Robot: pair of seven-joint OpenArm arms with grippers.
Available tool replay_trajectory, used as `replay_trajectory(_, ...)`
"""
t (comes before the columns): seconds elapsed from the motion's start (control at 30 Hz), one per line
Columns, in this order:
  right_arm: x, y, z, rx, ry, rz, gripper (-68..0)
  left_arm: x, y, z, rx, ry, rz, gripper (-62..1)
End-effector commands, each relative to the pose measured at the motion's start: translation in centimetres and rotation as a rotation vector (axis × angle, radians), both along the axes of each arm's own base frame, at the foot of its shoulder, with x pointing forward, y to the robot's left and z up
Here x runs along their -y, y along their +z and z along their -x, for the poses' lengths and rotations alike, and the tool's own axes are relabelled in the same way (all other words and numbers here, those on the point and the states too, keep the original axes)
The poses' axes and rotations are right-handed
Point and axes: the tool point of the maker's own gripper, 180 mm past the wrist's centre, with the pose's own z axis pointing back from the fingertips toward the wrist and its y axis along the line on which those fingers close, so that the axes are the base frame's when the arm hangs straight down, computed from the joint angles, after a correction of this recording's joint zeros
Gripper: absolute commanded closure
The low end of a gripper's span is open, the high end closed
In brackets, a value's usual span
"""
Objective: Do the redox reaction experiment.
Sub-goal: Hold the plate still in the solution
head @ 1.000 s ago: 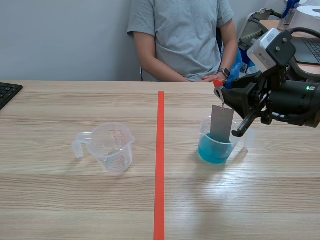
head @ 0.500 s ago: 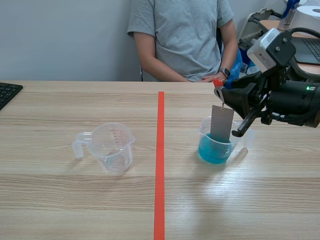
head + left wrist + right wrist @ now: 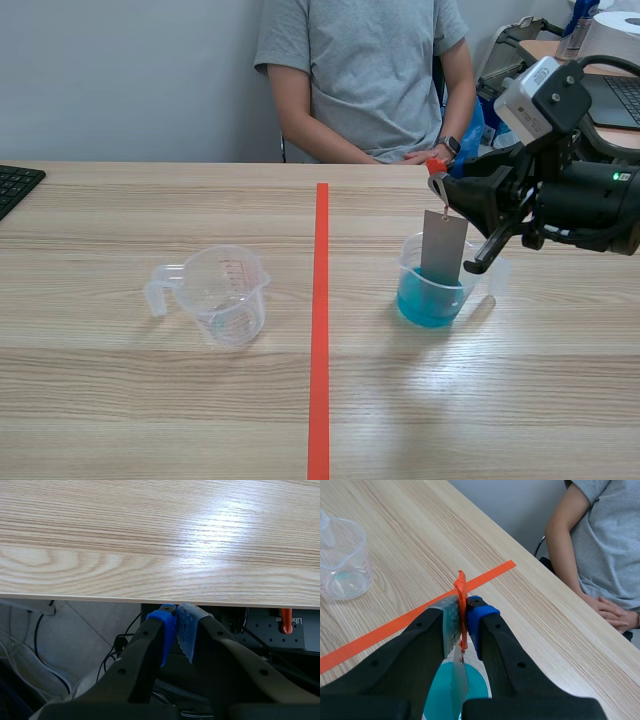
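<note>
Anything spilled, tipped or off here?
Nothing stands out. The beaker of blue liquid and the empty measuring cup both stand upright, no liquid shows on the table, and the grey plate hangs from the orange cord in the right gripper down into the beaker.

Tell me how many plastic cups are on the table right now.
2. A clear cup stands left of the tape line; a cup of blue liquid stands right of it, below the right gripper. None looks hidden.
</note>
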Motion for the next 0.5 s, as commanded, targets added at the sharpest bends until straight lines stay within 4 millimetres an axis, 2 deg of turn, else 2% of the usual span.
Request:
replay_trajectory(0.0, 0.2, 0.5, -0.2, 0.016, 0.001, 0.011, -1.3, 0.3, 0.3, -0.1, 0.011, -0.006, 0.008, -4.0)
replay_trajectory(0.27, 0.0, 0.7, 0.1, 0.012, 0.028, 0.016, -1.3, 0.3, 0.3, -0.1, 0.011, -0.006, 0.008, -4.0)
replay_trajectory(0.47, 0.6, 1.9, -0.1, 0.039, 0.021, 0.018, -1.4, 0.3, 0.3, -0.1, 0.012, -0.006, 0.008, -4.0)
